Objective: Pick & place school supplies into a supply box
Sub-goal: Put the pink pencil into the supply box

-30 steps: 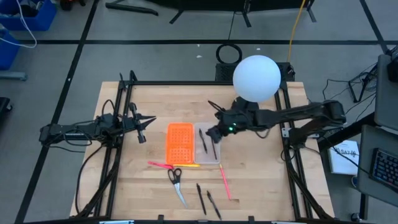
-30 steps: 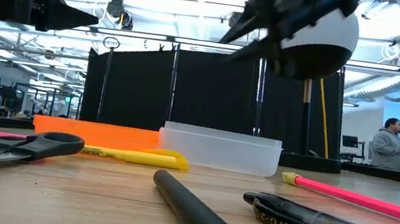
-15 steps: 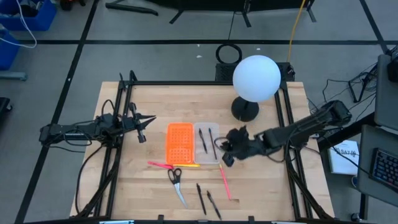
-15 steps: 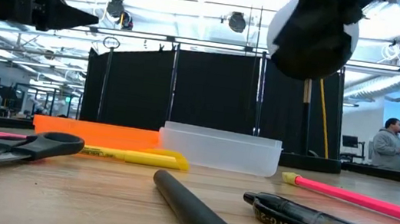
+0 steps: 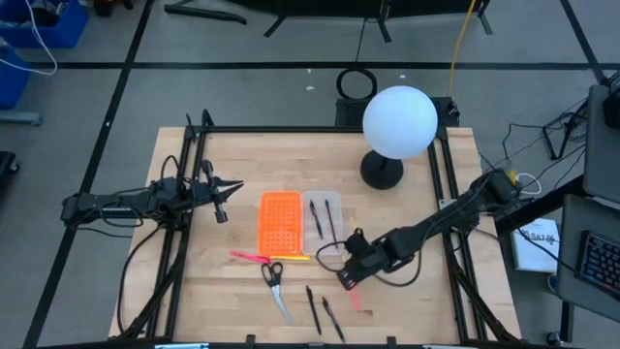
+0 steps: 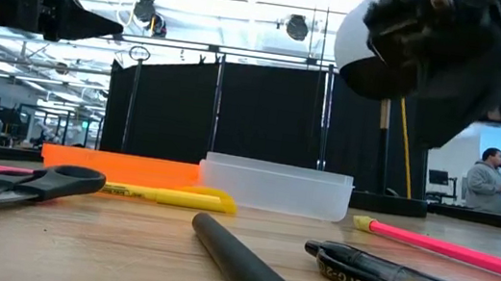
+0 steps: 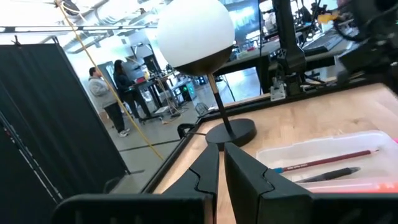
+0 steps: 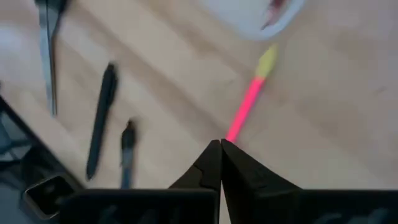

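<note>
The supply box lies open mid-table, its orange half (image 5: pixel 281 225) beside its translucent tray (image 5: pixel 325 225), where two pens lie. On the bare wood rest a pink pencil (image 5: pixel 352 289), scissors (image 5: pixel 274 284), two black pens (image 5: pixel 313 310), a pink pen (image 5: pixel 247 256) and a yellow one (image 5: pixel 293 258). My right gripper (image 5: pixel 348 278) hangs shut above the pink pencil (image 8: pixel 247 107), its tips (image 8: pixel 221 144) over the pencil's near half; the low view shows it well above the table. My left gripper (image 5: pixel 222 202) waits shut at the left, off the table.
A white globe lamp (image 5: pixel 398 121) stands on its black base (image 5: pixel 381 172) at the far right. Black frame rails (image 5: pixel 190 165) run along the table's left and right sides. Bare wood lies between the box and the left rail. A person (image 6: pixel 490 182) stands in the room beyond.
My right gripper has gone from above the tray toward the table's near edge and a little right, coming over the pink pencil. Its fingers, spread a second ago, have shut. Two pens now lie uncovered in the tray.
</note>
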`<state>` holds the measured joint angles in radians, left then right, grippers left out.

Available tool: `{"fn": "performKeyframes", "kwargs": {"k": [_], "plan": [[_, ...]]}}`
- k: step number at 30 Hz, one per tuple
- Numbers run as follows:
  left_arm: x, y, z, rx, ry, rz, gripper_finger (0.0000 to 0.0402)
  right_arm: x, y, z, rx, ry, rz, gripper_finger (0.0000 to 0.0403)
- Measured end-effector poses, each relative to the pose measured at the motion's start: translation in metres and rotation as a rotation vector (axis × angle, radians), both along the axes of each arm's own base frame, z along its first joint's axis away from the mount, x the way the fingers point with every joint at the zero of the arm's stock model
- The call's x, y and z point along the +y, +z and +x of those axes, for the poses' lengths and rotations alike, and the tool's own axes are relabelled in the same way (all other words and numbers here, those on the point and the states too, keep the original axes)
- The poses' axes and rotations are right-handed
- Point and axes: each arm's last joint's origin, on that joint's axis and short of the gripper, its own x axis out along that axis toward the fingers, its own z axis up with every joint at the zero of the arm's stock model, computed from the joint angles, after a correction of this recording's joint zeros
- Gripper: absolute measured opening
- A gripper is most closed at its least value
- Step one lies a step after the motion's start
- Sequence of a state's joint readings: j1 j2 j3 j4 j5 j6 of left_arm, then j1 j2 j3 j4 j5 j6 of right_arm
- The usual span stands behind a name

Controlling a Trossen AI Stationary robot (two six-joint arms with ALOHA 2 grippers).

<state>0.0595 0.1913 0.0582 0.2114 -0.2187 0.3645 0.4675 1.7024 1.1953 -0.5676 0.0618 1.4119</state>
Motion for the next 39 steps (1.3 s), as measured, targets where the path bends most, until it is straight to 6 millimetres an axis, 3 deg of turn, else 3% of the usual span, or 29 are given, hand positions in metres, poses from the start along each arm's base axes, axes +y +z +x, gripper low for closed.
{"fn": "performKeyframes", "kwargs": {"k": [6,9,20,32,39], "plan": [[0.000,0.000,0.000,0.001,0.001,0.011,0.0035,0.011,0.030,0.023,0.216,-0.033,-0.100,0.0000],[0.000,0.000,0.000,0.004,0.002,0.017,0.0035,0.007,0.034,0.030,0.293,-0.112,-0.197,0.0000],[0.000,0.000,0.000,0.004,0.000,0.014,0.0035,-0.012,-0.007,0.053,0.330,-0.045,-0.235,0.0008],[0.000,0.000,0.000,0.007,0.000,0.011,0.0035,-0.019,-0.028,0.049,0.342,-0.065,-0.208,0.0154],[0.000,-0.001,0.000,0.006,-0.001,-0.009,0.0035,-0.024,-0.045,0.050,0.287,-0.082,-0.183,0.0188]]}}
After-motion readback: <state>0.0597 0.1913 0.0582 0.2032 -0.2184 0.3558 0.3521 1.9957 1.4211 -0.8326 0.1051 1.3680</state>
